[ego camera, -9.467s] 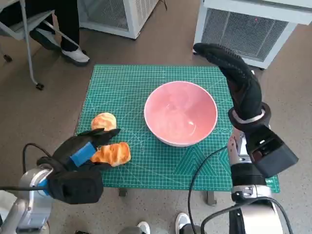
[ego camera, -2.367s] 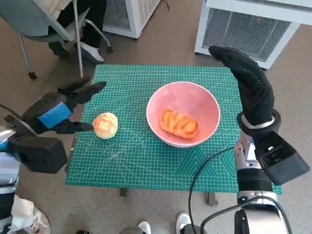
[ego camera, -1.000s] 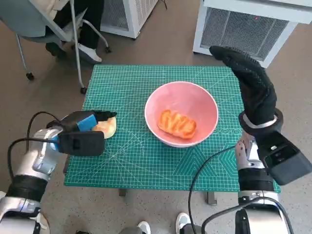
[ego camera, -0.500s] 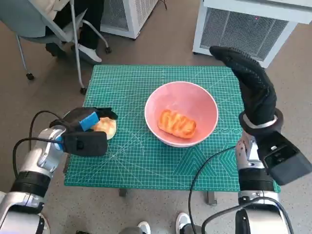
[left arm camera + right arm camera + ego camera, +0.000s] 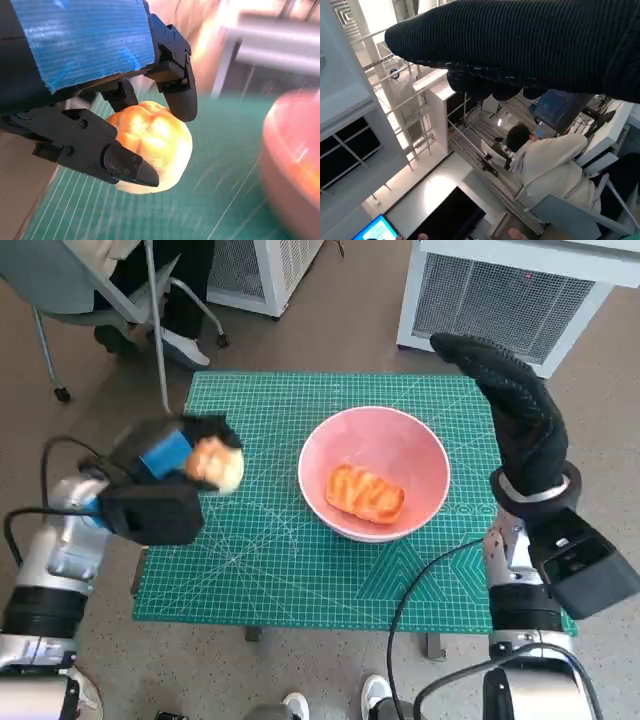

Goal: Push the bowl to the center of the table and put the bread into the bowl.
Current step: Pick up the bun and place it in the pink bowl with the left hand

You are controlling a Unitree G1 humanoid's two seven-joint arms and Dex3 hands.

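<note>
The pink bowl (image 5: 374,472) stands near the middle of the green cutting mat (image 5: 300,560), with a long glazed bread (image 5: 366,494) lying inside it. My left hand (image 5: 172,455) grips a round bun (image 5: 218,464) and holds it lifted above the mat's left side. In the left wrist view the black fingers (image 5: 177,92) wrap the round bun (image 5: 155,145), and the bowl (image 5: 290,165) shows blurred beside it. My right hand (image 5: 512,410) is raised upright beyond the bowl's right side, fingers straight, holding nothing.
A chair (image 5: 90,300) and a person's legs and shoe (image 5: 185,345) are beyond the mat's far left corner. White cabinets (image 5: 520,290) stand behind the table. The right wrist view shows a seated person (image 5: 545,160) and shelving.
My left hand closed on the round bun and lifted it off the mat, moving it up and toward the mat's far edge. The right hand and bowl stayed still.
</note>
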